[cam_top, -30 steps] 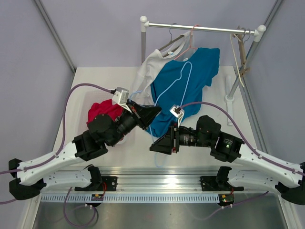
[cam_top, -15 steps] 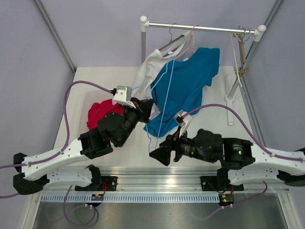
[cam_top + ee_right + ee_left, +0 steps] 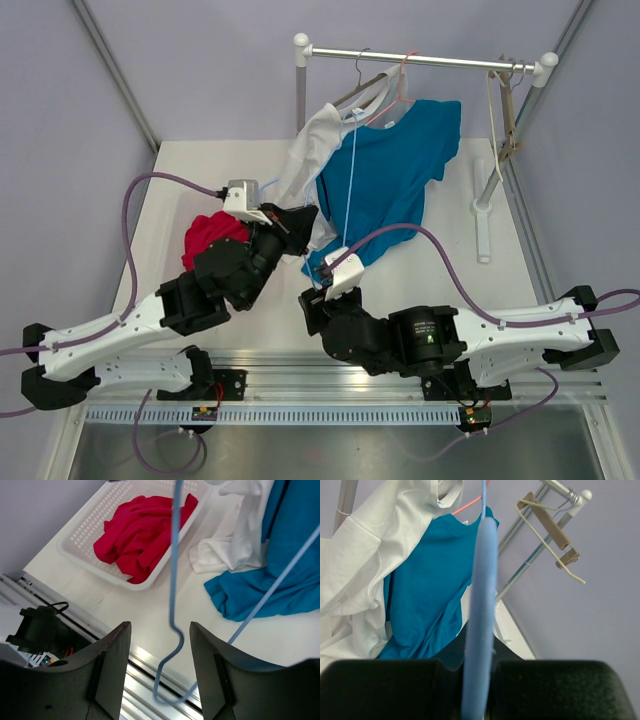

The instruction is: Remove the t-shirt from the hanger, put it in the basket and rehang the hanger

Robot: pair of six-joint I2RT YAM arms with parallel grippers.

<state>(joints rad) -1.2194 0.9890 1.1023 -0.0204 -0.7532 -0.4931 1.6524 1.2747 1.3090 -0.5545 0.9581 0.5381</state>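
The left fingers [image 3: 420, 685] are shut tight on a light blue hanger [image 3: 481, 605]. The hanger sits on its thin edge between them and points up toward the rail [image 3: 430, 60].

The right fingers [image 3: 112, 670] are apart. A bent end of the hanger hangs down in the gap between them. It does not seem to touch either one.

The blue t-shirt [image 3: 390, 180] hangs by its top just under the rail. It slopes down, and its bottom end lies on the tabletop [image 3: 200, 180]. The thin bars of the hanger run in front of the t-shirt. I cannot tell if any part of the hanger is inside it.

A white shirt [image 3: 310, 150] hangs just beside the t-shirt, on its left. Its bottom end lies on the tabletop too, touching the t-shirt.

A white basket [image 3: 82, 535] sits on the tabletop near the two shirt ends. A red shirt [image 3: 140, 530] lies bunched up inside it.

A brown hanger [image 3: 550, 525] hangs at the far right end of the rail, well apart from the t-shirt.
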